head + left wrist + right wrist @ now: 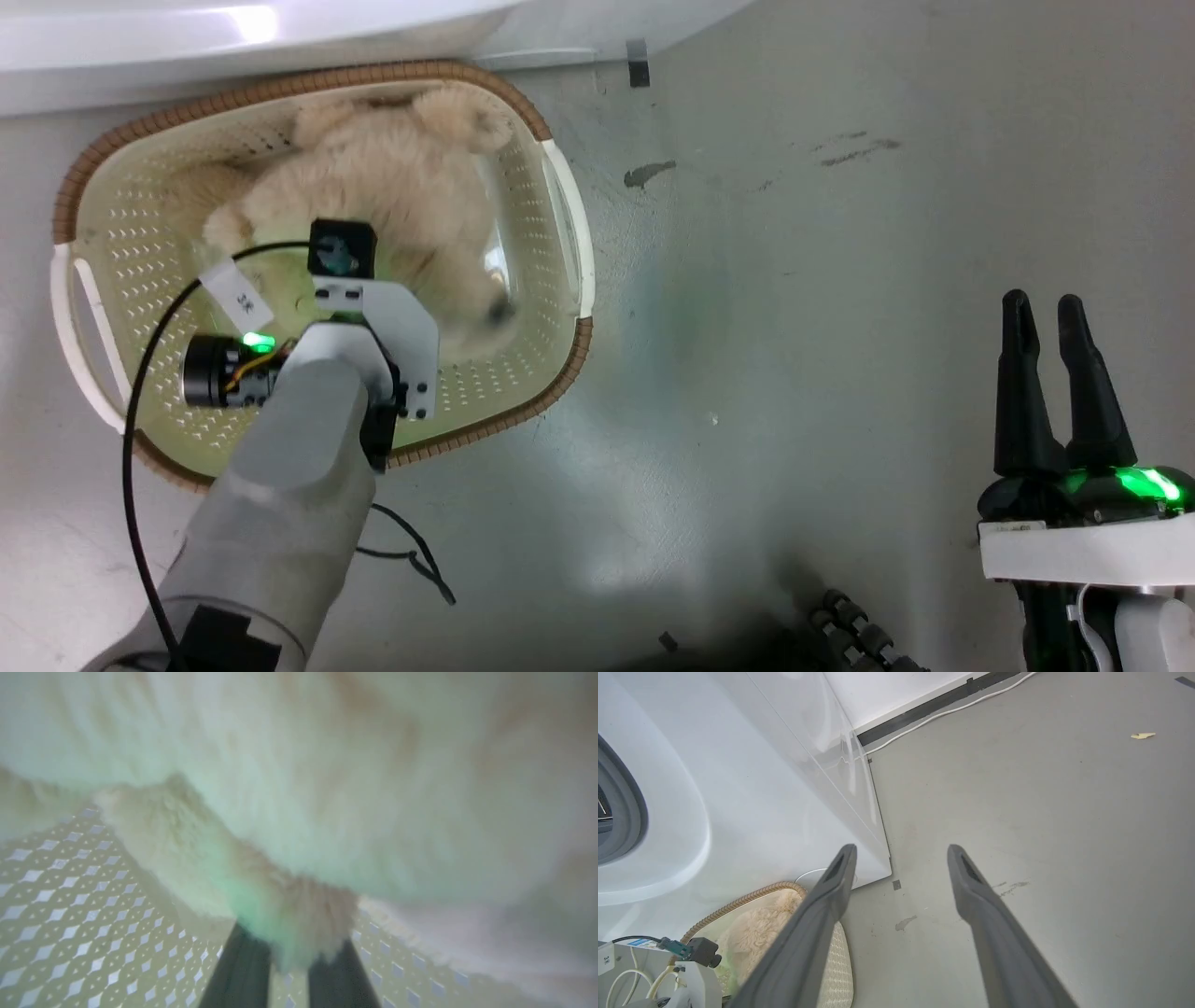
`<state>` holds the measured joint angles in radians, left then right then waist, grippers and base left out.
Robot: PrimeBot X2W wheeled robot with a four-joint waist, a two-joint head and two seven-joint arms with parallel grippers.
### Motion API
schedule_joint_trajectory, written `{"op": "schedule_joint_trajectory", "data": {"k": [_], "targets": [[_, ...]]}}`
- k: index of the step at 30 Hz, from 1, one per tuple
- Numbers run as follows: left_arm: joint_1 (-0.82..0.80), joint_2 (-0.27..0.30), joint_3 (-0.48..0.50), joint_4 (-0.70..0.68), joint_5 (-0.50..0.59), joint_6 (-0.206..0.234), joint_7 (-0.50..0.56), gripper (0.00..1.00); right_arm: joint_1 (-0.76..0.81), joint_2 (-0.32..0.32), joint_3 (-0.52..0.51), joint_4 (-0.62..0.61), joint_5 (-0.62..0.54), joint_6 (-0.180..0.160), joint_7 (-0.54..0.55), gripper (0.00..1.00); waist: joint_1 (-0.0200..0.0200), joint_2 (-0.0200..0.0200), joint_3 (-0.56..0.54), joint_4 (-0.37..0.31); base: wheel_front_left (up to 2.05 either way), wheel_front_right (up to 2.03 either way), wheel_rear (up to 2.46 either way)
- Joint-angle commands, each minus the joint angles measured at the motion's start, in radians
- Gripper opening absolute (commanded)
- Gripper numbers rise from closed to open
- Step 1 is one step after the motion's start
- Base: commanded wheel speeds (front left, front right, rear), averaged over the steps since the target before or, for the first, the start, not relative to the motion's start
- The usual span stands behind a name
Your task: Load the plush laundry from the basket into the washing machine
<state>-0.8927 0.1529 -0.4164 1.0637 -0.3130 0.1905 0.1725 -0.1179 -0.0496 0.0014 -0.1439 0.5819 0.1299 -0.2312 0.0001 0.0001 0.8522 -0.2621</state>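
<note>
The basket (131,261) sits on the grey floor (794,280) at the left, its far side close against the white front of the washing machine (140,47). The plush laundry (373,177) lies inside it, filling the far half, with a small dark patch at its near right end. The left arm reaches down into the basket from the near side, and its wrist hides the fingers in the head view. A white tag (238,297) on the arm's black cable carries dark marks that look like "3K", though they are too small to be sure. In the left wrist view the left gripper (292,942) is pinched on a fluffy limb of the toy: fur bulges between the two dark fingers (243,970), just above the perforated basket bottom.

Further right, a black tape mark (638,63) and a dark smear (649,173) show on the floor. At the near right the right gripper (1043,303) is well apart from the basket, holding nothing, its fingers spread. Its wrist view shows the washer's grey door gasket (630,812) at the left and a white cable (948,711) along the far wall.
</note>
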Motion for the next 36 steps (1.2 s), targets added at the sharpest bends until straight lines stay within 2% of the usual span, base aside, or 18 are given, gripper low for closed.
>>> {"op": "schedule_joint_trajectory", "data": {"k": [1,11,20,28,32,36], "targets": [[-0.04,0.007,-0.016,0.023,-0.016,-0.008,-0.021,0.0,-0.023,-0.001,0.003,-0.005,0.02,0.001,-0.011,1.0,-0.0001,-0.0001,0.014,-0.001,0.0,0.0,0.0],[-0.08,-0.028,-0.05,0.095,-0.076,-0.057,-0.12,0.0,-0.048,-0.001,0.007,0.017,0.056,0.001,-0.031,1.0,-0.0001,-0.0001,0.002,0.018,0.0,0.0,0.0],[0.008,-0.079,-0.049,0.101,-0.128,-0.127,-0.222,0.0,-0.036,-0.001,0.012,0.076,0.017,0.001,-0.031,1.0,-0.0001,-0.0001,-0.171,0.1,0.0,0.0,0.0],[0.089,-0.099,-0.052,0.086,-0.182,-0.181,-0.3,0.0,-0.004,-0.001,0.01,0.123,-0.015,0.001,-0.031,1.0,-0.0001,-0.0001,-0.328,0.178,0.0,0.0,0.0],[0.169,-0.102,-0.073,0.027,-0.25,-0.218,-0.356,0.0,0.028,-0.001,0.012,0.152,-0.035,0.001,-0.031,1.0,-0.0001,-0.0001,-0.443,0.236,0.0,0.0,0.0],[0.22,-0.102,-0.099,-0.032,-0.298,-0.219,-0.381,0.0,0.052,-0.001,0.011,0.166,-0.042,0.001,-0.031,1.0,-0.0001,-0.0001,-0.505,0.27,0.0,0.0,0.0]]}}
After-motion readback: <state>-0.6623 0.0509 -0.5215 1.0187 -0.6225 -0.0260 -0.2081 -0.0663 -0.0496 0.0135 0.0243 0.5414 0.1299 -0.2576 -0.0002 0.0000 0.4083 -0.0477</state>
